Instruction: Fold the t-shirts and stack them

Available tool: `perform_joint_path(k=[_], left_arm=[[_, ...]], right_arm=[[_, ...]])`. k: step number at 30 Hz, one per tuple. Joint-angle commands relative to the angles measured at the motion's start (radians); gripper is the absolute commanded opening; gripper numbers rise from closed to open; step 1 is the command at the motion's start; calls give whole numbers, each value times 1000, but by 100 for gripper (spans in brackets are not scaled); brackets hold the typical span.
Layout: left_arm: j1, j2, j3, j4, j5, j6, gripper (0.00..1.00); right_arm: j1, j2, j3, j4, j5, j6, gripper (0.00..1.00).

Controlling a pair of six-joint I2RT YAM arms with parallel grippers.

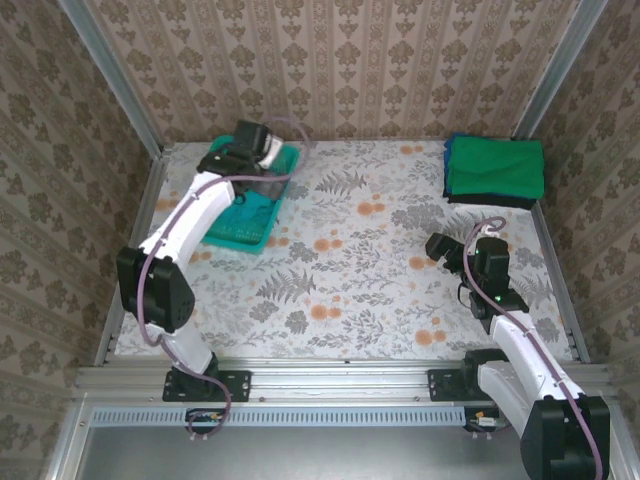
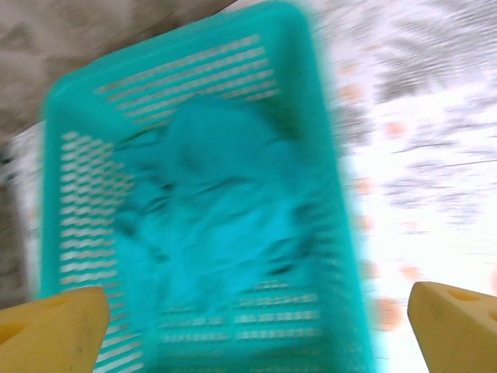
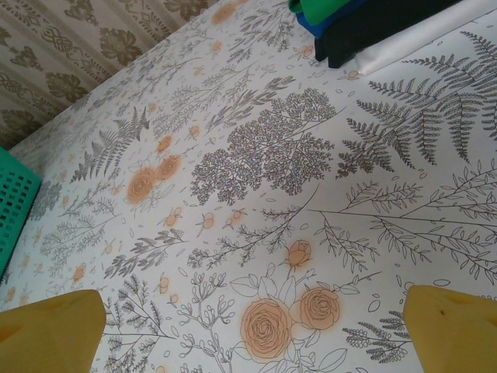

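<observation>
The flowered table (image 1: 350, 290) carries a teal mesh basket (image 1: 232, 238) at far left, a crumpled teal t-shirt (image 2: 217, 225) lying inside (blurred up close). Folded t-shirts (image 1: 495, 168), green on top, sit stacked far right. The left end effector (image 2: 256, 330) hangs over the basket, released and empty; the right end effector (image 3: 256, 330), over bare table near right, likewise

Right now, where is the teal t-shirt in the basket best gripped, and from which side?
Pinch a raised wrinkle near the middle of the teal t-shirt, coming straight down from above. It lies crumpled inside the basket, whose mesh walls block any sideways approach. The open left gripper hangs over it.
</observation>
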Motion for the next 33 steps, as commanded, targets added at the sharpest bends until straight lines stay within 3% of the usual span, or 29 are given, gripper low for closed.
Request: perform_joint_path(k=[1, 4, 12, 18, 23, 33], left_arm=[[-79, 80, -11, 9, 28, -123, 100], [-63, 169, 28, -49, -16, -161, 90], [24, 245, -8, -25, 61, -176, 70], [100, 236, -70, 15, 107, -113, 28], [166, 237, -77, 21, 68, -14, 7], [340, 275, 22, 45, 51, 87, 5]], right_arm=[[0, -11, -13, -4, 7, -7, 100], [-1, -13, -19, -2, 4, -6, 100], [0, -18, -20, -2, 1, -7, 100], [0, -20, -22, -1, 0, -5, 100], [0, -19, -22, 0, 0, -4, 100], [0, -19, -22, -1, 3, -5, 100]])
